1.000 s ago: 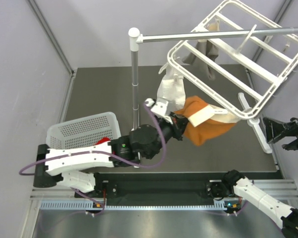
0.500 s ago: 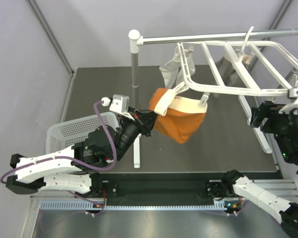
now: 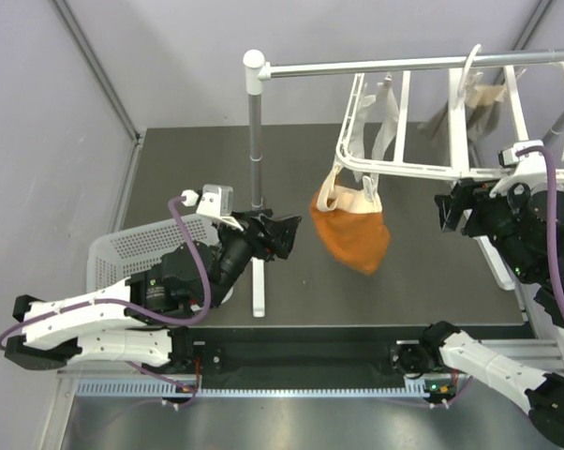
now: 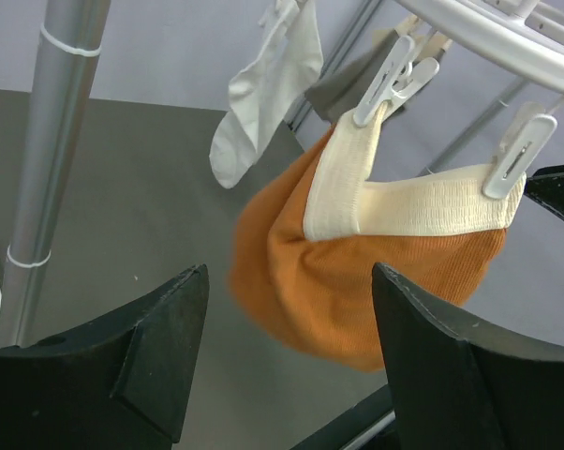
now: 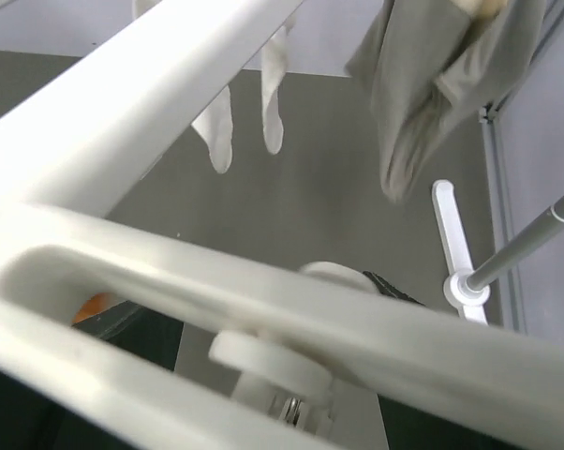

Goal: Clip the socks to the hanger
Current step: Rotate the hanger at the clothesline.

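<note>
The white hanger [image 3: 404, 171] hangs from the rail. An orange sock [image 3: 352, 234] with a pale cuff dangles from two of its clips [image 4: 385, 80]. My left gripper [image 3: 287, 230] is open just left of that sock and not touching it. In the left wrist view the orange sock [image 4: 357, 291] hangs beyond the wide-apart jaws of the left gripper [image 4: 291, 277]. White socks [image 3: 385, 112] and a grey sock [image 5: 432, 84] hang further back. My right gripper [image 3: 451, 211] is at the hanger's near right side. In the right wrist view the hanger's bars [image 5: 263, 309] cross in front of the jaws of the right gripper [image 5: 282, 328].
A grey metal pole [image 3: 255, 169] carries the rail [image 3: 404, 64], and its white foot [image 3: 257, 291] lies on the dark table. A white perforated basket [image 3: 141, 248] stands at the left, partly under my left arm. Another white foot [image 3: 497, 253] lies at the right.
My left gripper has opened, let go of the orange sock and drawn back to the left. The hanger has swung from tilted to level. My right gripper has come in and is open just below its frame.
</note>
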You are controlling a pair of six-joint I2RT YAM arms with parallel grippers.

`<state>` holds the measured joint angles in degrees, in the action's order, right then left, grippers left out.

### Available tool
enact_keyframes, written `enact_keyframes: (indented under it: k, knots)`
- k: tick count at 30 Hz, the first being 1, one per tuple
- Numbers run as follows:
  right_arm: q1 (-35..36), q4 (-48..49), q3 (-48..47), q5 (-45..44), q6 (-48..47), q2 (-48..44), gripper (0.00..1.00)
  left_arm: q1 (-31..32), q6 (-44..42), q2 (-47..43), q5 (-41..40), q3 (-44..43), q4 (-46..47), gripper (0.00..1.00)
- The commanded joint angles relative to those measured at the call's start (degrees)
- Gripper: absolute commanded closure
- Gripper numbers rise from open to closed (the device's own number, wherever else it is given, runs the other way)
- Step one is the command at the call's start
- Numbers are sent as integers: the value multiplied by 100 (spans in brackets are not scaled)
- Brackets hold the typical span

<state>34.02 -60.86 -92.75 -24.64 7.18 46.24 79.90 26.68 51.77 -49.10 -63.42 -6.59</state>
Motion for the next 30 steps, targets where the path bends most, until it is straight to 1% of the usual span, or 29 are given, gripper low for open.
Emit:
enact_keyframes:
  k: [1,4,5,8,9,11,12,16,18,19,21,22,23,24,25,26,28,29,30]
  knots:
    - [70,312,-121,416,55,8,26,-1,57,-70,128,-13,140,25]
    - [70,198,-103,697,99,-36,25,-1,-109,0,672,-13,578,25]
    - [61,171,-112,750,143,-45,24,-9,-188,87,1118,-4,797,26]
    - [70,92,-112,987,266,-150,22,-9,-591,385,1893,-39,1440,28]
    - [70,75,-129,1223,292,-168,21,-9,-663,491,2374,-91,1572,29]
    - [70,-39,-147,1488,319,-194,18,-9,-891,859,2816,-188,1949,30]
    - [70,-75,-164,1706,337,-185,18,-9,-953,1000,3219,-319,2055,31]
    - [70,-373,-375,1867,442,-220,15,-1,-1121,1730,3731,-768,2293,33]
    - [78,-488,-541,1858,468,-317,13,-9,-1121,2082,3864,-917,2565,33]
    - [61,-514,-603,1841,486,-343,11,-9,-1138,2292,4012,-935,2723,33]
    - [70,-698,-848,1455,521,-361,8,-1,-1130,2495,4127,-936,3267,33]
    - [61,-795,-963,1245,565,-326,7,-1,-1234,2696,4311,-927,3496,33]
    - [70,-1083,-1086,816,591,-265,6,8,-1357,2820,4391,-848,3733,32]
    - [70,-1199,-1348,621,600,-125,6,0,-1489,2926,4418,-769,4379,30]
    - [70,-1331,-1455,479,618,-54,4,8,-1847,3188,4392,-673,4794,29]
    - [70,-1462,-1639,313,618,-1,4,8,-1998,3356,4104,-567,5268,27]
    - [70,-1534,-1772,206,618,131,3,8,-2349,3794,3743,-680,5676,26]
    - [78,-1560,-1834,153,609,166,2,17,-2447,3936,3297,-811,5582,25]
    - [70,-1569,-1947,127,592,210,2,8,-2509,4059,2962,-1169,5407,25]
